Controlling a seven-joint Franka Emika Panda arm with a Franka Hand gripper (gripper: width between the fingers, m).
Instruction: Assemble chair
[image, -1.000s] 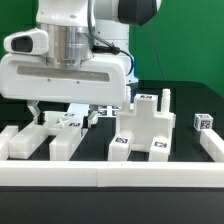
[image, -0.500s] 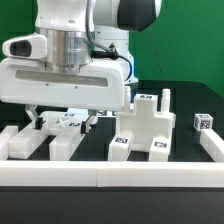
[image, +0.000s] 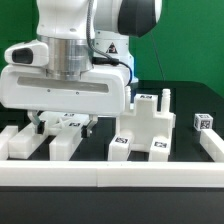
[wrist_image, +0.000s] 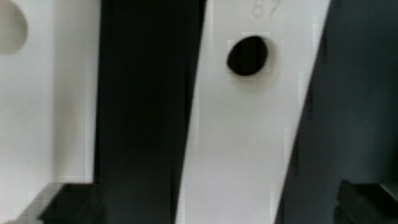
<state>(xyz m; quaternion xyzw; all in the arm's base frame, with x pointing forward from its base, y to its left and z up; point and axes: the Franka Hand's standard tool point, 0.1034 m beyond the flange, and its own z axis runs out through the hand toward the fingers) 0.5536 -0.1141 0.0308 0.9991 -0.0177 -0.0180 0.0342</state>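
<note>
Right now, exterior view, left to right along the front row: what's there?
White block at the left edge → narrow white bar → notched part with two posts → small tagged cube → white block at the right edge.

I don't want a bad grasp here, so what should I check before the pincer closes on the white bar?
1. Pincer open: ok.
2. White bar lies between the fingertips: ok.
3. Dark gap shows on both sides of the bar: ok.
4. Neighbouring slab clear of the fingers: cannot tell.
5. Pincer low enough to grip: cannot tell.
6. Tall chair part stands off to the side of the fingers: ok.
</note>
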